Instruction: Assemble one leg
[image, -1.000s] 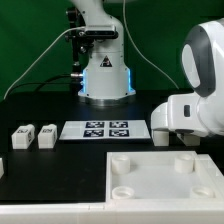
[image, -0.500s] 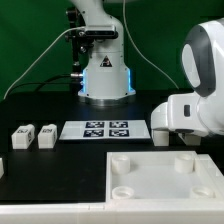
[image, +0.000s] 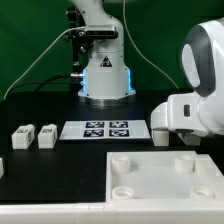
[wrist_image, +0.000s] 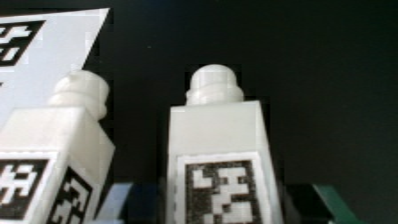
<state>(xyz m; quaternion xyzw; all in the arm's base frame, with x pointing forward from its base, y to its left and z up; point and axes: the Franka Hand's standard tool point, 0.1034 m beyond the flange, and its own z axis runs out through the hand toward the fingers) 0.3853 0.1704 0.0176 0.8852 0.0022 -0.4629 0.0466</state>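
**Fingers either side of a leg, whether touching it unclear**

Start at the exterior view's left. There you have a white piece (image: 2, 167) cut off by the frame edge, lying on the black worktop (image: 60, 165). Next along, two small white legs lie side by side, near each other but apart: the outer leg (image: 22, 135) and the inner leg (image: 46, 136). Each has its black-and-white marker facing up. Just beside them comes the marker board (image: 96, 129), flat on the worktop, with four tags in a block. Behind it stands the robot base (image: 104, 78) against a green backdrop. Moving right, the large white tray (image: 165, 178) sits nearest the camera, with round sockets at its corners. Above the tray, the arm's bulky white link (image: 195, 100) fills the exterior view's right, and it hides the fingers from you here.

Now the wrist view, right up close. The leg (wrist_image: 222, 140) lies lengthwise, its rounded peg pointing away from the camera and its marker on the upper face. The dark fingers (wrist_image: 134, 205) stand one on each side of its marker end, and you cannot tell whether they touch the leg.

A neighbouring leg (wrist_image: 54, 150) lies parallel and close by, not touching, with its peg pointing the same way. Beyond it you see a corner of the marker board (wrist_image: 54, 45). You cannot tell which of the exterior view's legs these two are.
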